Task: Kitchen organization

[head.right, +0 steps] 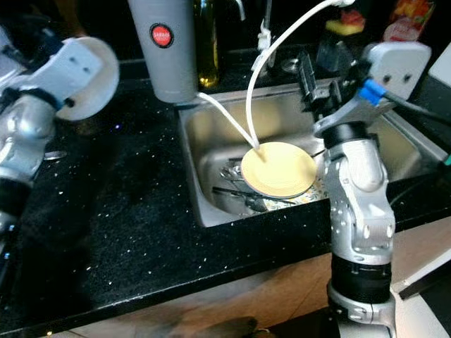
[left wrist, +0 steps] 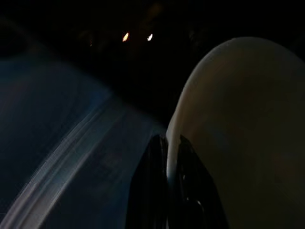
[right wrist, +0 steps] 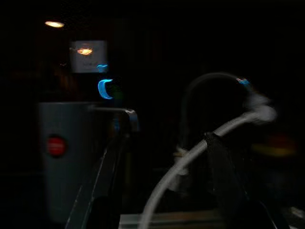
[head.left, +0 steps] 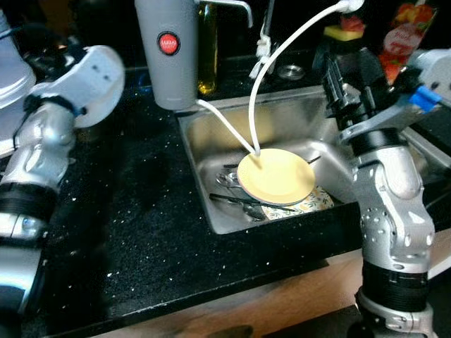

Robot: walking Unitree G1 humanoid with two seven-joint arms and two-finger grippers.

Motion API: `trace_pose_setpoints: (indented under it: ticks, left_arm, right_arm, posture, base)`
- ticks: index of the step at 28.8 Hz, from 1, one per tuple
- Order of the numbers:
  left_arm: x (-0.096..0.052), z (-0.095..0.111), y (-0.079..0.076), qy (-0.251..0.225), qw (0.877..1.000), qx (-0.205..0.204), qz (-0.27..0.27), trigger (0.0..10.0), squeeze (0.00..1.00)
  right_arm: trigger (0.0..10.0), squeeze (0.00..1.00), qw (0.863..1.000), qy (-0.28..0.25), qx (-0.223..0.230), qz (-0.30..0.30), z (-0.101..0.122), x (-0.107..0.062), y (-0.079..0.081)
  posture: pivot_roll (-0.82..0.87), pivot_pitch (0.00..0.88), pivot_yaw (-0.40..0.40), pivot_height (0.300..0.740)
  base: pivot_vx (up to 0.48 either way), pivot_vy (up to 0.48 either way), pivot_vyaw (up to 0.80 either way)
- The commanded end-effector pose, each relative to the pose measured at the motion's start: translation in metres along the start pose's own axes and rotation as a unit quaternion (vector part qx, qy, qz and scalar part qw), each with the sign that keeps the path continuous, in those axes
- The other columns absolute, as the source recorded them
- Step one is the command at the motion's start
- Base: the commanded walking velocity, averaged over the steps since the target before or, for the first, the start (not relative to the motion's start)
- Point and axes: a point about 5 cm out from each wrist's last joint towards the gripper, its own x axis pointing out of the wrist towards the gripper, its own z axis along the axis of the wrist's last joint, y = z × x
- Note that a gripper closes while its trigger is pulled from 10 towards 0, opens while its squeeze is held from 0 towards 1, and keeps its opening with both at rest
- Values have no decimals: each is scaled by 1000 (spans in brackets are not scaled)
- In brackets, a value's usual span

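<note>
Left wrist view is showing the left gripper pinching the rim of a pale plate, fingers nearly together on its edge. In the right eye view that white plate is hanging tilted, almost on edge, over the far left of the black surface, well apart from the sink.

The right gripper is hovering spread and empty above the sink's far right rim. Just below and to its left, a yellow plate is lying flat on the cutlery and a patterned dish in the basin.

A white hose is arching down onto the yellow plate's far edge. The right arm is much the nearer to that plate; reaching it probably means going down and left, past the hose.
</note>
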Motion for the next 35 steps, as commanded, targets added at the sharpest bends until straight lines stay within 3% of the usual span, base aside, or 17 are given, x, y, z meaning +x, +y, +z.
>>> trace_pose_setpoints:
  ticks: [1, 4, 7, 12, 14, 16, 19, 25, 30, 35]
  left_arm:
    - [-14, -3, 8, 0, 999, 24, 39, 10000, 0]
    - [-17, -4, 11, 0, 998, 29, 50, 10000, 0]
    - [-37, 1, 31, -31, 991, 67, 112, 10000, 0]
    - [-48, 4, 42, -50, 984, 80, 149, 10000, 0]
    - [-61, -5, 53, -41, 978, 118, 166, 10000, 0]
    - [-64, -8, 56, -32, 978, 125, 165, 10000, 0]
    - [-74, -40, 54, 16, 977, 182, 107, 10000, 0]
    - [-84, -66, 60, 60, 970, 231, 46, 10000, 0]
    - [-86, -77, 82, 78, 956, 278, 55, 10000, 0]
    - [-86, -80, 93, 70, 947, 305, 71, 10000, 0]
  right_arm:
    - [10000, 0, 1000, 2, 6, 7, -3, 1, 2]
    - [10000, 0, 1000, 3, 6, 7, -4, 1, 2]
    - [10000, 0, 1000, 5, 7, 9, -5, 1, 2]
    - [10000, 0, 1000, 7, 8, 10, -6, 1, 2]
    - [10000, 0, 1000, 8, 11, 13, -7, 2, 3]
    - [10000, 0, 1000, 8, 11, 14, -7, 3, 3]
    - [10000, 0, 1000, 10, 15, 22, -9, 5, 4]
    - [10000, 0, 999, 13, 21, 32, -12, 8, 6]
    - [10000, 0, 999, 14, 27, 38, -15, 11, 9]
    - [10000, 0, 999, 13, 28, 40, -15, 12, 9]
  posture:
    - [77, 65, 2, 740]
    - [77, 65, 2, 740]
    - [91, 70, -1, 740]
    - [91, 70, -1, 740]
    - [103, 72, -13, 740]
    - [103, 72, -13, 740]
    - [127, 77, -38, 740]
    - [154, 83, -56, 740]
    - [165, 85, -62, 740]
    - [163, 86, -63, 740]
  base:
    - [0, 0, 0]
    - [0, 0, 0]
    - [0, 0, 0]
    - [0, 0, 0]
    - [0, 0, 0]
    - [0, 0, 0]
    - [0, 0, 0]
    - [0, 0, 0]
    - [0, 0, 0]
    - [0, 0, 0]
